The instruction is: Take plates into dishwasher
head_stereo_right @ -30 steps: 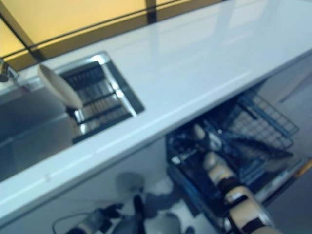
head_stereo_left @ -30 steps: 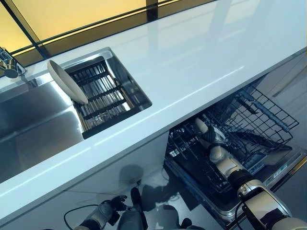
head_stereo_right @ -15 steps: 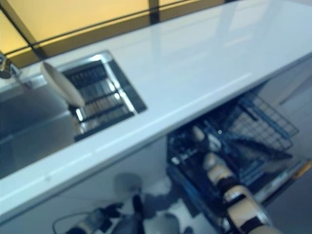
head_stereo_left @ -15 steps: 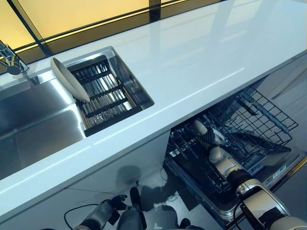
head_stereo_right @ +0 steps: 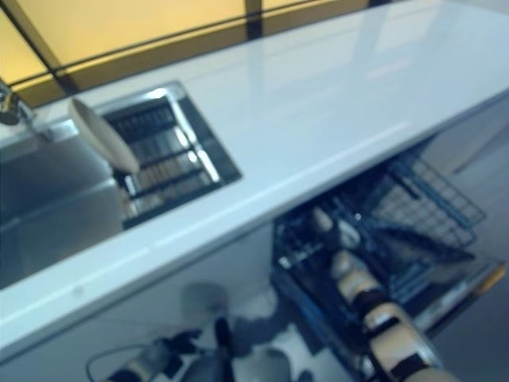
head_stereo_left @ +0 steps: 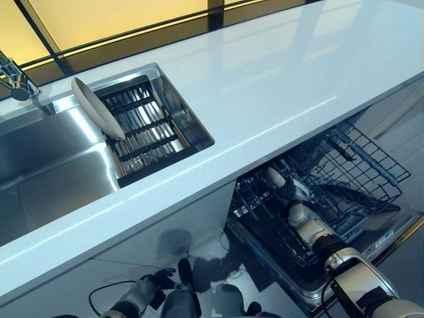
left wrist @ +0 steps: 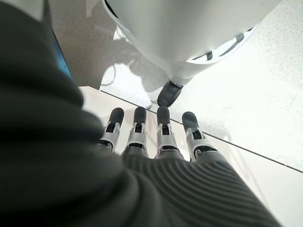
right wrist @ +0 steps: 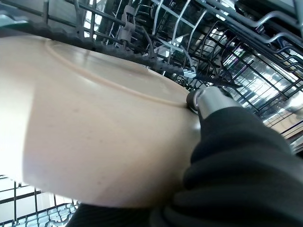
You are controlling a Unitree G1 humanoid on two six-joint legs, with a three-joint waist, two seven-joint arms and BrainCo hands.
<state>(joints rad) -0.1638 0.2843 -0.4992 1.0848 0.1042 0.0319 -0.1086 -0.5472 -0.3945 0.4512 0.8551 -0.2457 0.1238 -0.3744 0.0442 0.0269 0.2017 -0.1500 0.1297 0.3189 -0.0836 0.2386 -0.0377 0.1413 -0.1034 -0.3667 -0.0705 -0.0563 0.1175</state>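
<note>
Right hand (head_stereo_left: 289, 193) clamps a beige plate (right wrist: 94, 137) low right of frame, inside the dishwasher rack (head_stereo_left: 358, 165). Rigid, glazed, likely slick and breakable: hold by the rim. Second plate (head_stereo_left: 97, 108) leans in the sink rack, upper left. Left hand (left wrist: 156, 137) idle, fingers straight.

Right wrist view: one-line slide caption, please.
Right robot hand grips a beige plate among the dishwasher rack wires.

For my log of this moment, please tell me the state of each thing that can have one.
Dishwasher rack: pulled out.
Plate in right hand: held, low in the rack.
Second plate: on edge in the sink drainer.
Left hand: idle, fingers straight, empty.
</note>
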